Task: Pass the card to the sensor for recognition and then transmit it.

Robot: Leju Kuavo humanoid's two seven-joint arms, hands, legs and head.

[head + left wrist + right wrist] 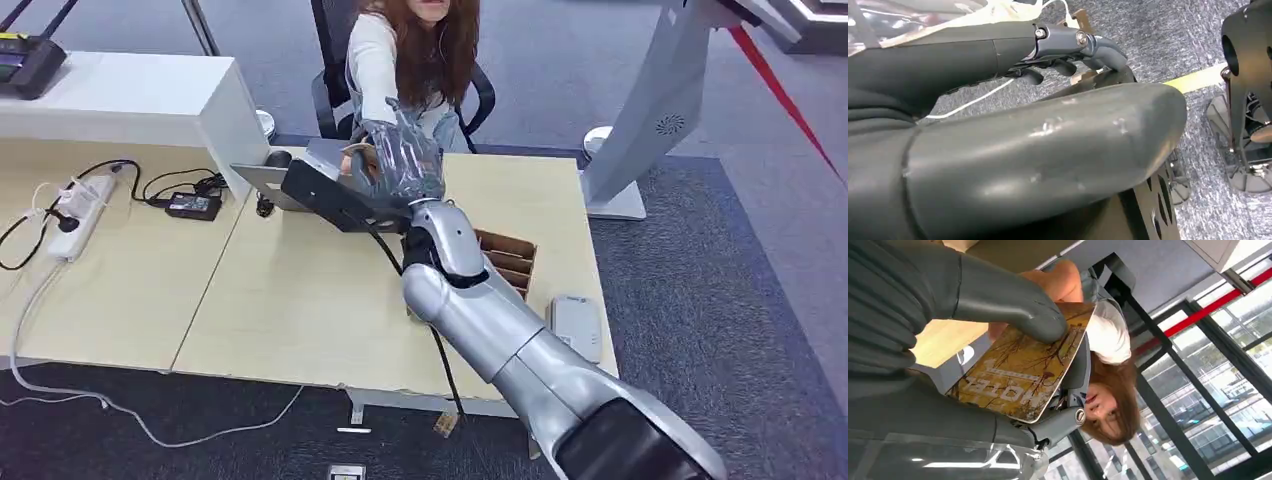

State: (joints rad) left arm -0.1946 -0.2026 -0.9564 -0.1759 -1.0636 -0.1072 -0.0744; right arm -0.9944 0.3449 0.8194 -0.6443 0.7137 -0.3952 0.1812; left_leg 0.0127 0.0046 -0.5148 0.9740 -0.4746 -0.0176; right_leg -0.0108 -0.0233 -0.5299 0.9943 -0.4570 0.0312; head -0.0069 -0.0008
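Observation:
My right hand (400, 160) reaches far across the wooden table (300, 300) towards a seated person (415, 60). In the right wrist view its thumb (1013, 305) presses a yellow-brown hotel card (1018, 375) against the darker fingers (1058, 422). The person's hand (1063, 280) touches the card's far edge. A white card sensor (577, 325) lies near the table's right front corner, behind my forearm. My left hand (1038, 150) hangs over the grey carpet, fingers (1073, 45) loosely apart, holding nothing.
A brown cardboard box (508, 262) with slots stands beside my right forearm. A dark flat device (325, 190) with a cable is mounted on my right wrist. A power strip (80, 205) and an adapter (193, 205) sit at the left. A white pedestal (650, 120) rises at the right.

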